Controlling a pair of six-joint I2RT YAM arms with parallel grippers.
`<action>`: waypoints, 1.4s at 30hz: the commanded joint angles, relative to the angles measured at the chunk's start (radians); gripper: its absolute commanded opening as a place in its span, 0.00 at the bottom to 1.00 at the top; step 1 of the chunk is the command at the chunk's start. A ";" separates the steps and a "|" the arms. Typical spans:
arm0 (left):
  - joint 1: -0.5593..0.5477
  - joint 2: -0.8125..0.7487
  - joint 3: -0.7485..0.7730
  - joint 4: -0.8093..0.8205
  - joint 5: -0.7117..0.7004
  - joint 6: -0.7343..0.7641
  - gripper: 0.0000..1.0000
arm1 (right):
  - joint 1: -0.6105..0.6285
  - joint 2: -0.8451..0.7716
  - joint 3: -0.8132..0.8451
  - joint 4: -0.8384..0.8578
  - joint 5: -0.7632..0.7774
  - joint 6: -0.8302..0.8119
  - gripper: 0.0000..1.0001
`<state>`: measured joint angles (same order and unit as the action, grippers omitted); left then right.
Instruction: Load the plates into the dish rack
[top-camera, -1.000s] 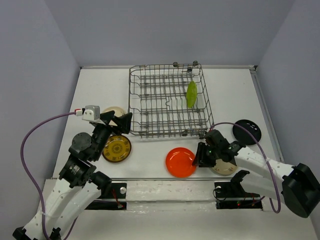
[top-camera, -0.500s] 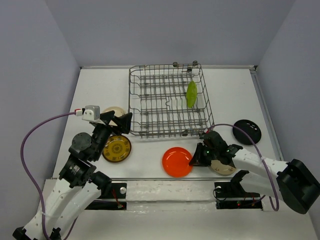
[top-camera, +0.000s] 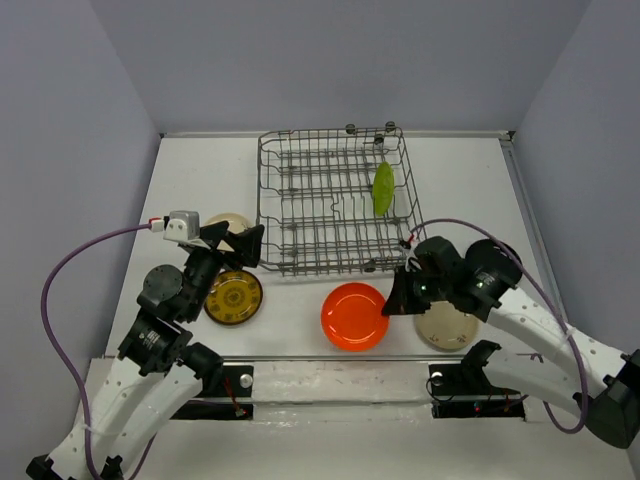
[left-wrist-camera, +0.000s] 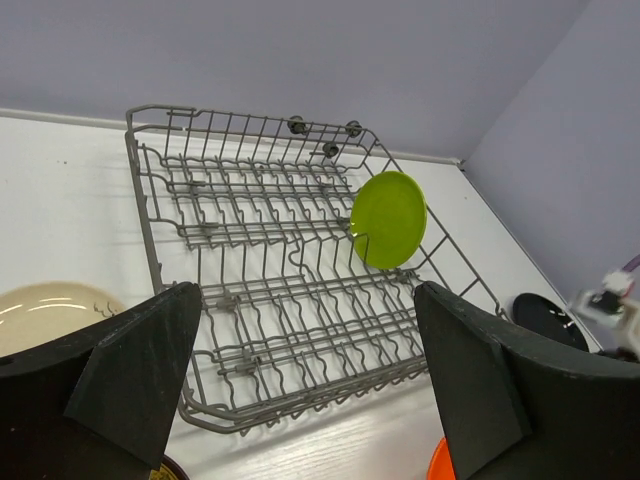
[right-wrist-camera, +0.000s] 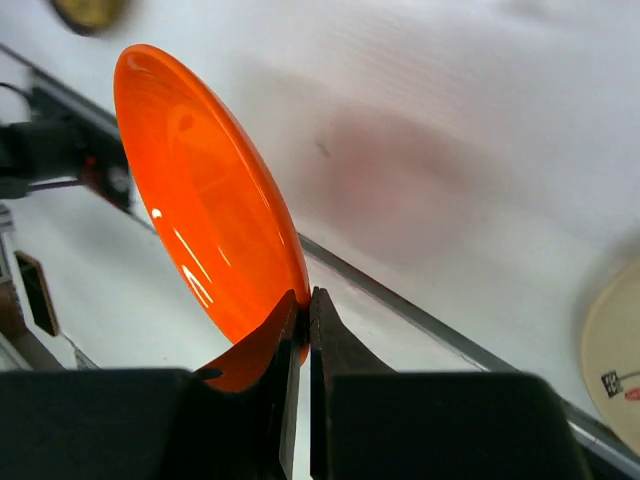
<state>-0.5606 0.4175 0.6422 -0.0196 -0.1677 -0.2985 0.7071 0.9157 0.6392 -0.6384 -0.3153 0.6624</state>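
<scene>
My right gripper (top-camera: 393, 303) is shut on the rim of the orange-red plate (top-camera: 354, 316), which hangs clear of the table in the right wrist view (right-wrist-camera: 205, 190). The grey wire dish rack (top-camera: 335, 202) stands at the back with the lime green plate (top-camera: 383, 187) upright in its right side; both show in the left wrist view, the rack (left-wrist-camera: 280, 270) and the plate (left-wrist-camera: 388, 217). My left gripper (top-camera: 238, 243) is open and empty at the rack's near left corner. The dark yellow plate (top-camera: 233, 296), a beige plate (top-camera: 228, 222), the cream plate (top-camera: 447, 326) and the black plate (top-camera: 497, 258) lie on the table.
The right arm partly covers the black plate. Grey walls close the table at the left, back and right. A metal strip runs along the near edge between the arm bases.
My right gripper has lifted the orange-red plate off the table and tilted it; the arm has risen and swung over the black plate. The left arm has not moved.
</scene>
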 joint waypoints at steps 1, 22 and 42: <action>0.007 -0.002 0.043 0.050 0.007 -0.004 0.99 | 0.019 -0.005 0.282 -0.147 0.031 -0.148 0.07; 0.008 -0.006 0.039 0.049 0.007 -0.001 0.99 | 0.019 0.895 1.263 -0.185 1.295 -0.314 0.07; -0.016 -0.011 0.037 0.050 0.014 -0.002 0.99 | -0.009 1.144 1.384 -0.288 1.289 -0.257 0.07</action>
<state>-0.5705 0.4145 0.6422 -0.0196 -0.1608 -0.2985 0.7074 2.0712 1.9965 -0.9184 0.9291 0.3702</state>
